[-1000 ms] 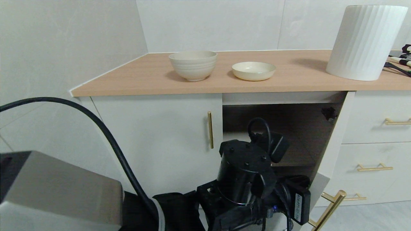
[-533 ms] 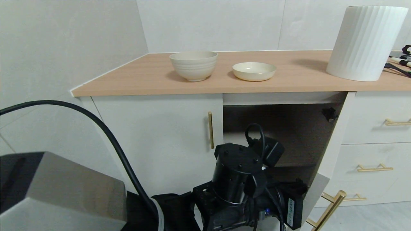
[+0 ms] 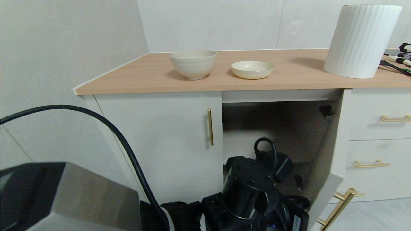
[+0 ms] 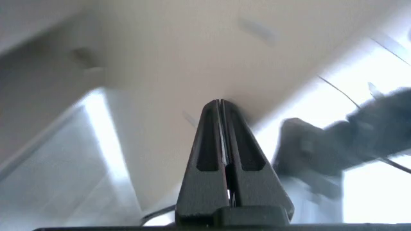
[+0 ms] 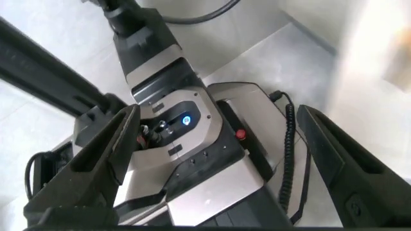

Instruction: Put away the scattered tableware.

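The left gripper [image 4: 220, 106] had its jaws pressed together with nothing between them; what lay behind it could not be made out. The right gripper [image 5: 218, 119] had its jaws wide apart and held nothing.

In the head view a black arm [image 3: 253, 189] stood in the lower middle of the frame and hid the lower part of the open cabinet compartment [image 3: 279, 125]. A small label [image 3: 296, 222] on it was cut off by the lower edge and too small to read.

The bowl [image 3: 193, 64] and the shallow dish [image 3: 252, 69] stood on the table [image 3: 144, 78] in the upper middle of the frame, near each other but not touching. A white ribbed container [image 3: 362, 41] stood on the table at the upper right. The utensils [image 3: 396, 60] beside it were cut off by the right edge.

Left of the opening was a closed door [image 3: 160, 144] with a gold handle [image 3: 210, 127]. The open door [image 3: 324, 195] at the lower right was cut off by the lower edge, and the drawers [image 3: 375, 112] by the right edge.
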Motion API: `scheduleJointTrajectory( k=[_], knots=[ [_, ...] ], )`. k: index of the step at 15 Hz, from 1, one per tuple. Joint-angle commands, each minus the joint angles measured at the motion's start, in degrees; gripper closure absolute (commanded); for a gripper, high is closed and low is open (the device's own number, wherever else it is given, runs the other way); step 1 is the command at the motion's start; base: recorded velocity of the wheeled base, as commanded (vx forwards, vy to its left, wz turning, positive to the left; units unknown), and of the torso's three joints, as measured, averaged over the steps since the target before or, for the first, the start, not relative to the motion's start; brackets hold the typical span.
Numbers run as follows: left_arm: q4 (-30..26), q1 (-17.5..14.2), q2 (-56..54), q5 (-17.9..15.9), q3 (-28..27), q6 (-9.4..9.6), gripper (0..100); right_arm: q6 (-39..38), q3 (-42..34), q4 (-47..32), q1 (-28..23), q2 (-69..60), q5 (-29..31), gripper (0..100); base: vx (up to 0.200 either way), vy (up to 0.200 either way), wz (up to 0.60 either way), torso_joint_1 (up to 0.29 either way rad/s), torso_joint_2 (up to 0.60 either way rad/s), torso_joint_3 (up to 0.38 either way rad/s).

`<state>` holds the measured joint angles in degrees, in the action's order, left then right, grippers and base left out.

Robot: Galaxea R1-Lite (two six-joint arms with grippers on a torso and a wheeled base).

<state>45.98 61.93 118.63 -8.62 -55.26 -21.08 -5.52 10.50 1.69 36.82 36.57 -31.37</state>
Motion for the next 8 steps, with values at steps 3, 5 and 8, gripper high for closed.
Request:
scheduleJointTrajectory(
  k=[3,5,8],
  knots=[
    [-0.9,-0.4,3.0,1.2,-4.8,-0.28,100,0.0,-0.7,-0.4,-0.2,-2.6,-0.1,0,-0.067,0.000,0.00,-0.001,0.00,0.001],
    [-8.5,0.0,3.5,0.7,-11.0,-0.37,100,0.0,-0.7,-2.0,-0.2,-4.5,-0.2,0,0.000,0.000,0.00,0.000,0.00,0.000],
    [-9.9,2.5,1.4,1.1,-12.9,-0.37,100,0.0,-0.3,-3.7,0.2,-5.7,-0.5,0,0.000,0.000,0.00,0.000,0.00,0.000]
  ],
)
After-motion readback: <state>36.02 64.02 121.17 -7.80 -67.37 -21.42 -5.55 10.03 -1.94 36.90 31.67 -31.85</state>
